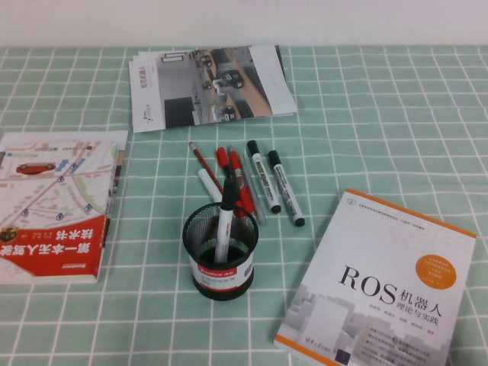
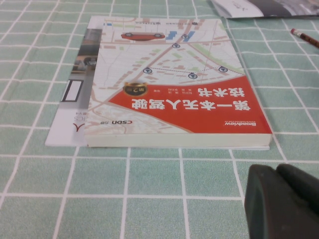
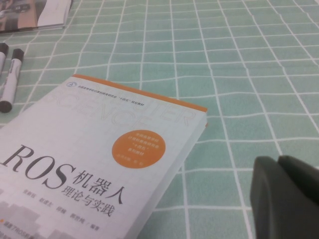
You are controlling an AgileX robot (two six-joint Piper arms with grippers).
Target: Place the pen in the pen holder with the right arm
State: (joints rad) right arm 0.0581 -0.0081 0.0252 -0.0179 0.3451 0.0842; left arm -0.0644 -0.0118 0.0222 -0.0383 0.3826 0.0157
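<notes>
The black wire-mesh pen holder point(image 1: 219, 255) stands upright at the table's middle front. A pen point(image 1: 226, 221) with a white barrel and a black cap stands inside it, cap end up, leaning on the far rim. Neither arm shows in the high view. My right gripper point(image 3: 277, 162) shows only in the right wrist view, shut and empty, low over the cloth beside the ROS book point(image 3: 99, 164). My left gripper point(image 2: 275, 171) shows only in the left wrist view, shut and empty, over the cloth near the red-and-white book point(image 2: 179, 94).
Behind the holder lie two labelled white markers point(image 1: 273, 183), red pens point(image 1: 235, 179), a red pencil point(image 1: 204, 158) and another white pen point(image 1: 207, 184). The ROS book point(image 1: 389, 282) lies front right, the red-and-white book point(image 1: 57, 206) left, and brochures point(image 1: 210, 84) at the back.
</notes>
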